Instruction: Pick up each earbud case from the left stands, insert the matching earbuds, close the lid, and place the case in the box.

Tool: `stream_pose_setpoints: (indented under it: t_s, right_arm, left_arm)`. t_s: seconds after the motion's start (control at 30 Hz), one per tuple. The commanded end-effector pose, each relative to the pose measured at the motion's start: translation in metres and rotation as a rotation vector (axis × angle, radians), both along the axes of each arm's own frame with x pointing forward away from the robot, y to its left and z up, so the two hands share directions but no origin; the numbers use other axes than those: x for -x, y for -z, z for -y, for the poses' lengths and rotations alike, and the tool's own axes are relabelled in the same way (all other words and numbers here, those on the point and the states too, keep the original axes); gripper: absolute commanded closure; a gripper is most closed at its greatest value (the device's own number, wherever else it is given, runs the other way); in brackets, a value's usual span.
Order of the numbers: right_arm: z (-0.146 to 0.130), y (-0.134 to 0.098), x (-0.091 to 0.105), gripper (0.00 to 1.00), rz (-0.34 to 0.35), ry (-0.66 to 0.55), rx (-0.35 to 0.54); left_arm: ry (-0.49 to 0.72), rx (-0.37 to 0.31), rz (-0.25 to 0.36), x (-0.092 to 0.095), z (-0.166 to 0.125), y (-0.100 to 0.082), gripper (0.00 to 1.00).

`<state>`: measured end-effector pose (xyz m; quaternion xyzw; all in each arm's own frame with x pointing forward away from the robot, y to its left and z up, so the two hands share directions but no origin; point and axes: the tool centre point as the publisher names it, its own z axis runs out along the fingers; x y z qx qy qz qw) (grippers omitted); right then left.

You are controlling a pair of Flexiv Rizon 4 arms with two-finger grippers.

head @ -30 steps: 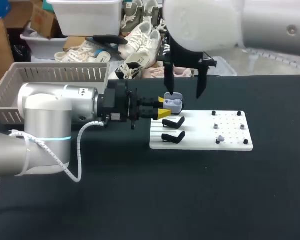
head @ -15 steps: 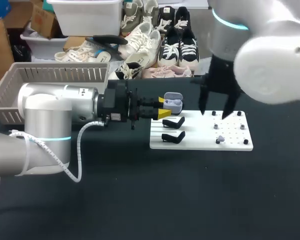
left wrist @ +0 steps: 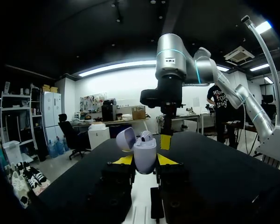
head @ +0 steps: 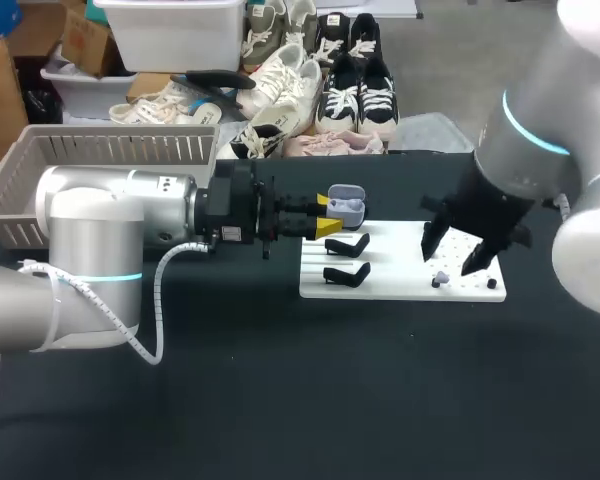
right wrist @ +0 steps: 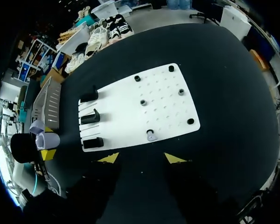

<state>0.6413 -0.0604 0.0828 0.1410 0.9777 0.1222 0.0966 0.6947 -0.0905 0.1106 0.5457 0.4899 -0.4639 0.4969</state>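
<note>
My left gripper [head: 329,215] is shut on a lavender earbud case [head: 347,209] and holds it level, above the left end of the white board [head: 400,288]. In the left wrist view the case [left wrist: 144,156] sits between the yellow fingertips [left wrist: 123,160] with its lid [left wrist: 126,139] open and one earbud [left wrist: 146,136] in it. My right gripper [head: 452,257] hangs open over the board's right part. In the right wrist view a loose lavender earbud [right wrist: 151,136] lies on the board just ahead of the right gripper [right wrist: 141,158].
Three black stands [right wrist: 90,116] line the board's left side, two of them visible as stands [head: 346,246] in the head view. Small black pegs [right wrist: 181,92] dot its right part. A grey slatted basket [head: 100,150] stands at the table's far left.
My right arm has swung from above the held case to the right and come down over the board's right part. The left arm and the case have not moved.
</note>
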Motion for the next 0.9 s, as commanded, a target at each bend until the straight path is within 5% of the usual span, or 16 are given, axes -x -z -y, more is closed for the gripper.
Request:
stream_pose_setpoints:
  t_s: [0.03,0.23,0.57,0.9]
  right_arm:
    - [0.004,0.015,-0.002,0.46,0.131,-0.005,0.01]
    - [0.015,0.028,-0.009,0.32,0.117,-0.063,0.035]
    - [0.018,0.036,-0.021,0.5,0.095,-0.11,0.048]
    - [0.012,0.046,-0.024,0.51,0.06,-0.141,0.04]
  left_arm:
    - [0.001,0.001,0.001,-0.001,0.0,0.0,1.0]
    - [0.001,0.001,0.001,-0.001,0.0,0.0,1.0]
    - [0.001,0.001,0.001,-0.001,0.0,0.0,1.0]
    - [0.001,0.001,0.001,-0.001,0.0,0.0,1.0]
